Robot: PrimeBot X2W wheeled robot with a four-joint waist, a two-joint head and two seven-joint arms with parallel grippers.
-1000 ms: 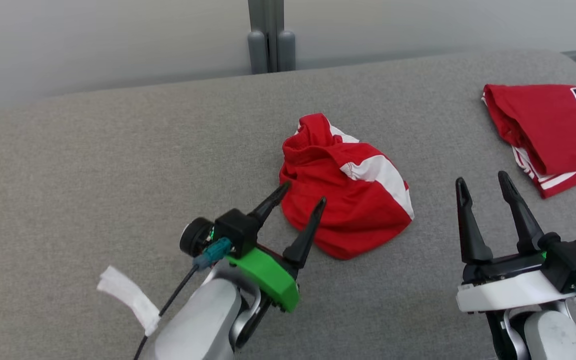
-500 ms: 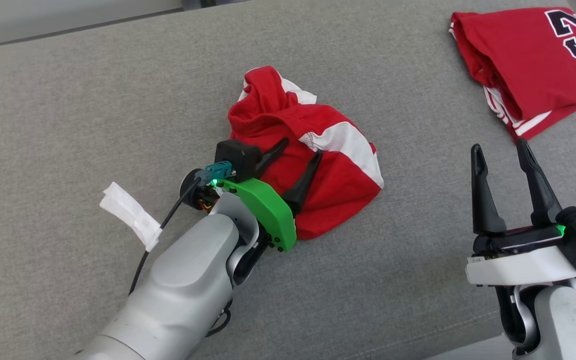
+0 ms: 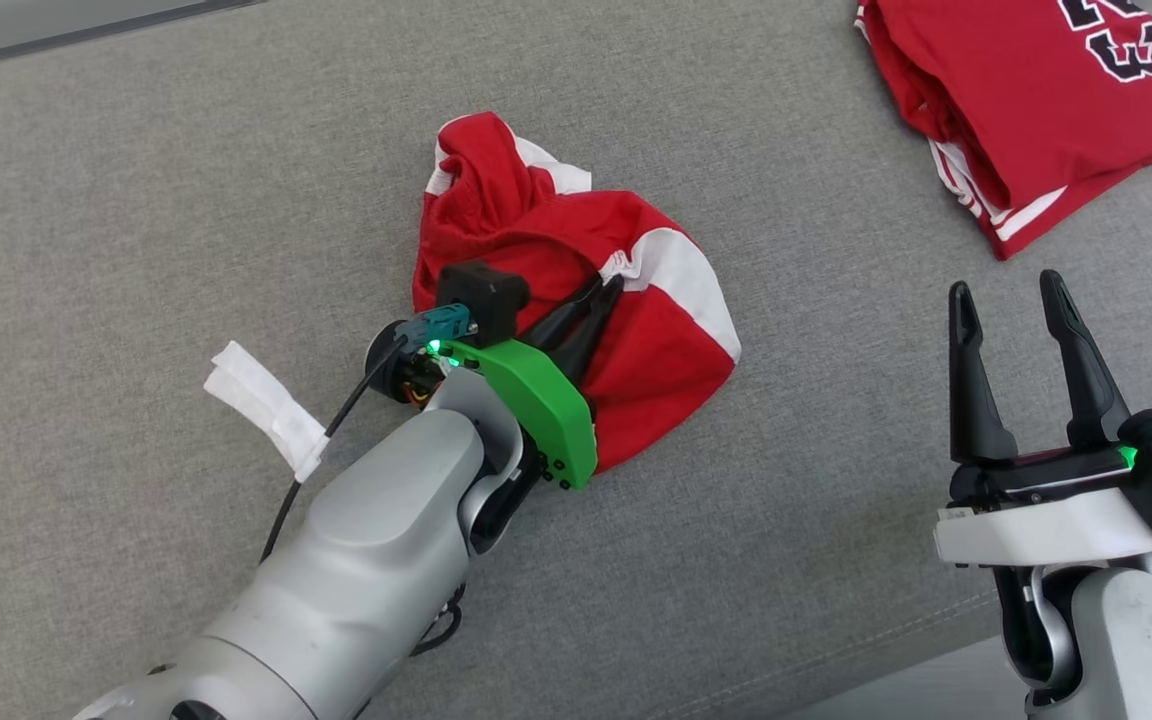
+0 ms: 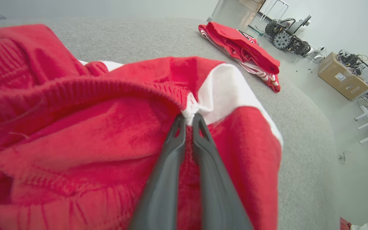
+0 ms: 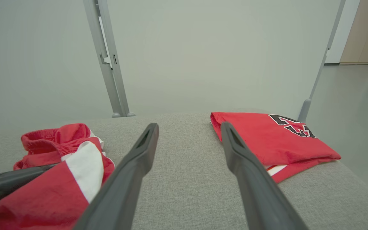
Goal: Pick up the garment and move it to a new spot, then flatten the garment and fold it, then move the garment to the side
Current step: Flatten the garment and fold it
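Note:
The garment (image 3: 666, 350) is a crumpled red piece with a white stripe, lying mid-way across the grey cushioned surface (image 3: 136, 200). My left gripper (image 3: 608, 288) is shut on a fold of it where the red waistband meets the white stripe. In the left wrist view the left gripper (image 4: 188, 116) has its two fingers pressed together with the garment's (image 4: 75, 127) cloth pinched at their tips. My right gripper (image 3: 1006, 290) stands open to the right of the garment, clear of it and holding nothing. The right gripper (image 5: 188, 126) points across the surface, with the garment (image 5: 43, 188) at lower left.
A folded red jersey (image 3: 1026, 90) with dark numerals lies at the far right; it is also the jersey (image 5: 267, 140) ahead of my right fingers. A white tag (image 3: 261, 405) hangs on the left arm's cable. The surface's front edge runs at lower right. A cardboard box (image 4: 343, 76) stands on the floor beyond.
The head camera has tilted down. My left gripper went forward from the garment's near edge onto it and shut on a fold. The right gripper stayed open.

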